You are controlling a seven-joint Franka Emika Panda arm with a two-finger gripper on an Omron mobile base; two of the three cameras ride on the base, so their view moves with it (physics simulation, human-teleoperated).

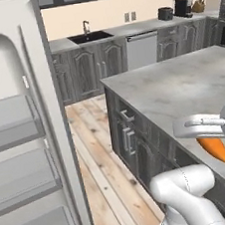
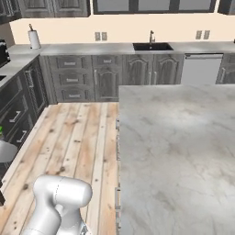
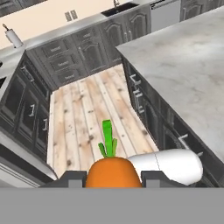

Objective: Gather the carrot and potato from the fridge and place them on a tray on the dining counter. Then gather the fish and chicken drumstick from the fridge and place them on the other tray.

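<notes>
A smooth orange carrot [image 3: 110, 173] with green stalks sits clamped in the end effector [image 3: 112, 178], beside the grey marbled bench [image 3: 192, 70].

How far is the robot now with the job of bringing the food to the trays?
Done: the carrot has left the fridge, whose door stands open. In hand: the gripper holds the carrot beside the dining counter. Left: placing it on a tray, then the potato, fish and drumstick; none of them is visible here.
</notes>
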